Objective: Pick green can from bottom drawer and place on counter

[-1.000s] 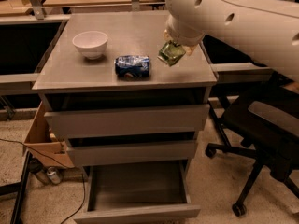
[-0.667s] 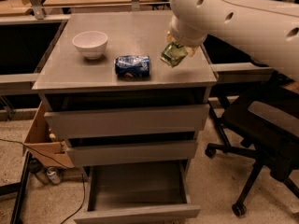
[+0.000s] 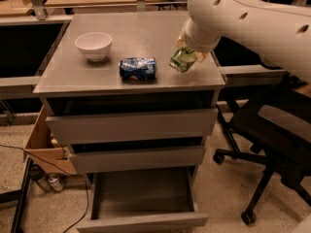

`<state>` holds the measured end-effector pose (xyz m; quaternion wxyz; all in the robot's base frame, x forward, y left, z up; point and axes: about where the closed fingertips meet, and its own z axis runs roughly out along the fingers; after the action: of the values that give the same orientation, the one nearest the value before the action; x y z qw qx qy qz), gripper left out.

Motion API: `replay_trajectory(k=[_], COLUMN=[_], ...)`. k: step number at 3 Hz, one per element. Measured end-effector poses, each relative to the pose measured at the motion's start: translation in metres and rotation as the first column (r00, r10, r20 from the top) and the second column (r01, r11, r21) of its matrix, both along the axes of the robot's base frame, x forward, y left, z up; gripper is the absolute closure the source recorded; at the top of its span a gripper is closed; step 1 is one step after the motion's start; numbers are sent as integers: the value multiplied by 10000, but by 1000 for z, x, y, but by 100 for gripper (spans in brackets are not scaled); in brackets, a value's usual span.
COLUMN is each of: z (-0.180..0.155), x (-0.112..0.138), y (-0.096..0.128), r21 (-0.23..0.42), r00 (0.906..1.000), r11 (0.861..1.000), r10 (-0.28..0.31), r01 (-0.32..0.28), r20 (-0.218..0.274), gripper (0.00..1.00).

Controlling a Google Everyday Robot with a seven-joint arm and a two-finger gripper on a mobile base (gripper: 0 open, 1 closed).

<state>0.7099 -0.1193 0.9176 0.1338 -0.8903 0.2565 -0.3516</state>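
Observation:
The green can (image 3: 181,60) is tilted in my gripper (image 3: 187,56), just above the right part of the grey counter (image 3: 92,74). The white arm comes in from the upper right and hides most of the gripper. The gripper is opening around the can. The bottom drawer (image 3: 141,193) is pulled open below the cabinet, and its dark floor shows nothing in it.
A blue-and-white can (image 3: 138,68) lies on its side at the counter's middle. A white bowl (image 3: 94,45) stands at the left. A black office chair (image 3: 272,130) is to the right of the cabinet. A cardboard box (image 3: 46,144) sits at the left on the floor.
The arm and the green can have shifted slightly toward the right and down over the counter. Nothing else has moved.

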Motion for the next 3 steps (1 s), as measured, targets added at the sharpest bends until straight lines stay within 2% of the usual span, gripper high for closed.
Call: replay_trajectory(k=[1, 3], z=[-11, -14], x=[-2, -10], y=[6, 17], r21=[160, 232], r00=[9992, 9978], r11=[9991, 9976], r10=[383, 655], r01=[-381, -652], r20=[-93, -94], gripper=[50, 5])
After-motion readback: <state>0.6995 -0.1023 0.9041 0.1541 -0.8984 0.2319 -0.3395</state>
